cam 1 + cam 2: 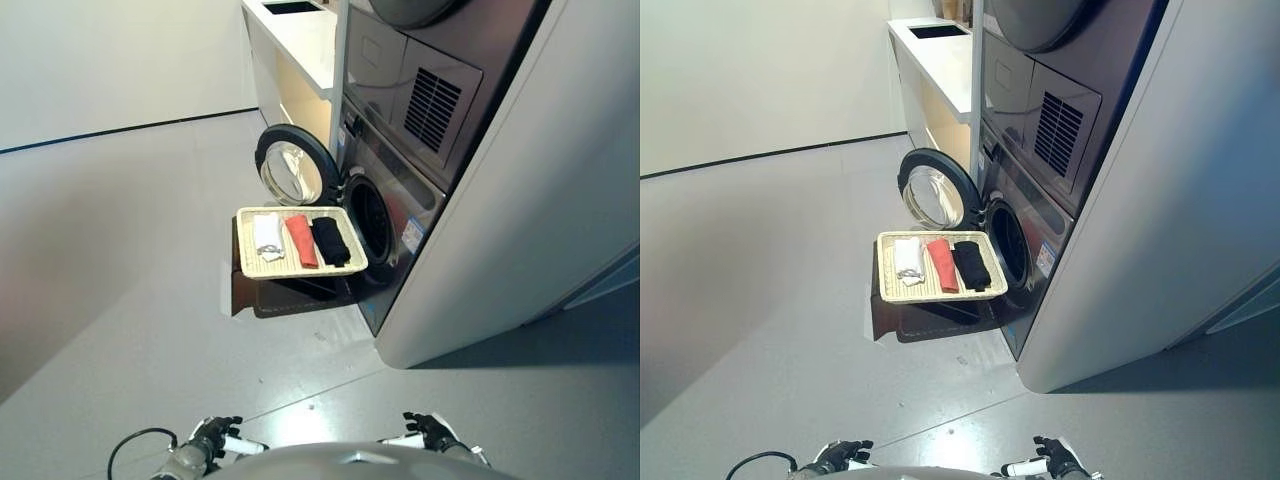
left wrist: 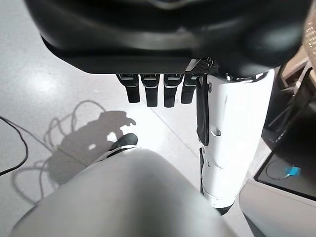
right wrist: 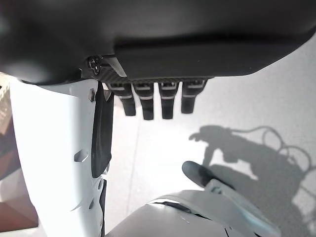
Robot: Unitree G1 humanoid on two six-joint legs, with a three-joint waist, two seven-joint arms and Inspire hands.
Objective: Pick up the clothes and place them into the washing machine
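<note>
— Starting at the left, what shows?
— The left hand (image 1: 213, 436) hangs low at the robot's side, well apart from everything; in its own wrist view its fingers (image 2: 153, 91) run straight down and hold nothing.
— And the clothes?
— Three folded pieces lie side by side on a pale woven tray (image 1: 252, 262): a white cloth (image 1: 267, 235) on the left, a red cloth (image 1: 301, 239) in the middle, a black cloth (image 1: 330, 240) on the right. None touches a hand.
— Where does the tray sit?
— On a dark brown stand (image 1: 262, 296), just before the washing machine (image 1: 400, 210), whose round door (image 1: 290, 167) is swung open to the left of the dark drum opening (image 1: 368, 220).
— The other side?
— The right hand (image 1: 430, 430) also hangs low, with straight, empty fingers (image 3: 165, 101).
</note>
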